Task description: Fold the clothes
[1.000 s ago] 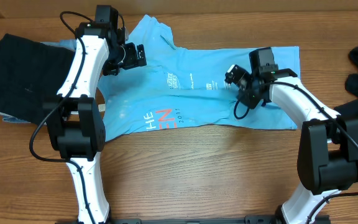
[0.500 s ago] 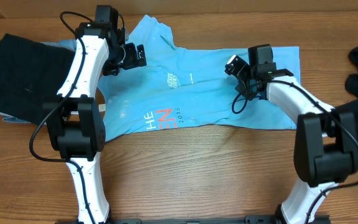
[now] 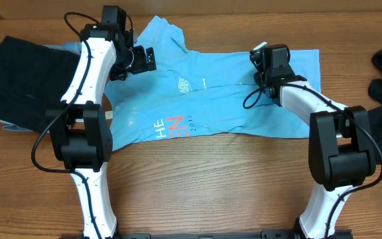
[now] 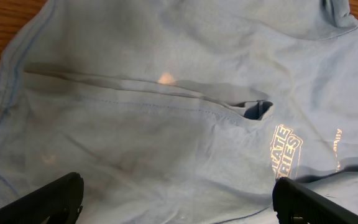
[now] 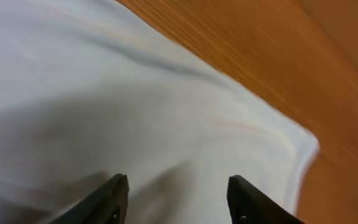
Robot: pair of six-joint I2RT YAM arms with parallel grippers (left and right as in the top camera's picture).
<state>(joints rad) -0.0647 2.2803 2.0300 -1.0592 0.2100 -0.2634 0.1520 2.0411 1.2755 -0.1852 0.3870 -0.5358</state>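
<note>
The wooden worktop [image 3: 197, 179] carries the light blue T-shirt [image 3: 211, 99] along its far edge. The left claw [image 3: 150, 60] and right claw [image 3: 256, 52] are apart and empty; I would grasp both hem corners evenly.

Wooden table [image 3: 211, 179], medium-brown top, grain running side to side, seen in all three views

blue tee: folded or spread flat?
Partly folded: the blue T-shirt lies as a long strip, its lettering cut off at the near edge.
</note>
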